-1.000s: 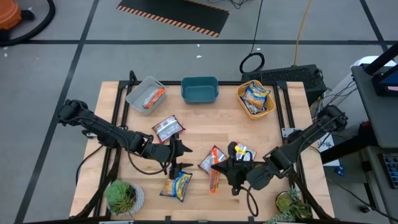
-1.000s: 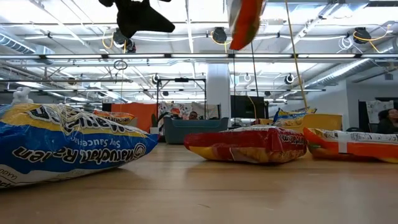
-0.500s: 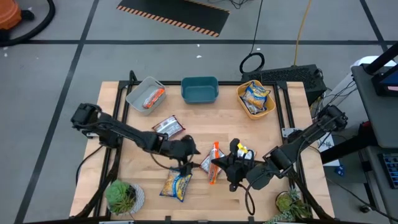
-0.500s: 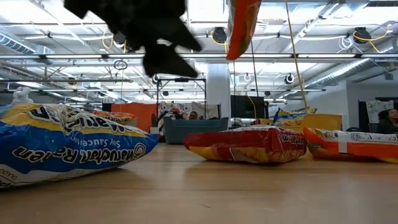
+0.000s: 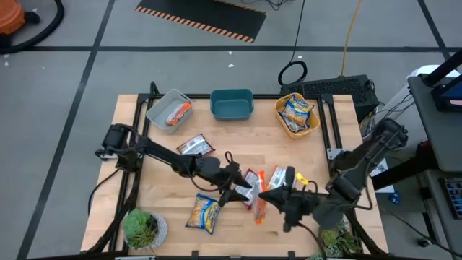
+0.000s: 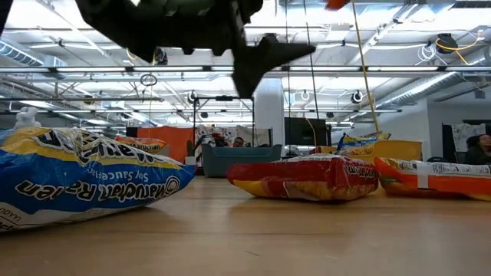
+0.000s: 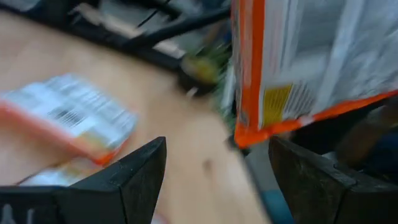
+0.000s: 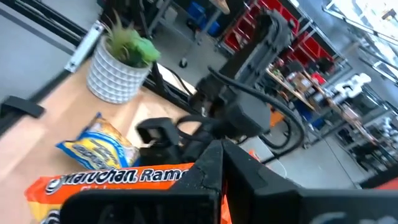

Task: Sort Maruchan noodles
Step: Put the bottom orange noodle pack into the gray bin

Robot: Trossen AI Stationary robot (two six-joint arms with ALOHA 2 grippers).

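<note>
My right end effector [image 5: 261, 198] is clamped shut on an orange packet [image 5: 260, 193], lifted above the front middle of the counter [image 5: 325, 162]; in my right wrist view the packet [image 8: 112, 183] lies across my closed fingers, its printed name readable. My left end effector [image 5: 242, 189] reaches in from the left, its fingers [image 7: 134, 180] spread apart with nothing between them, just beside the held packet, which hangs close ahead in the left wrist view [image 7: 298, 62]. On the counter under my left arm lies a red-and-silver packet [image 5: 252, 179], touching or overlapping another packet partly hidden behind it. A yellow-and-blue packet [image 5: 203, 214] lies near the front edge, close to a potted plant [image 5: 142, 227]. Another silver-and-red packet [image 5: 193, 147] rests farther back on the left. Along the back edge stand three tubs: a grey tub [image 5: 160, 102] with an orange packet [image 5: 177, 113] in it, a teal tub [image 5: 232, 105], and a yellow tub [image 5: 289, 127] holding yellow-and-blue packets [image 5: 297, 112]. A small yellow thing [image 5: 299, 178] shows by my right wrist; I cannot tell what it is. A second plant [image 5: 333, 235] stands at the front right corner.
</note>
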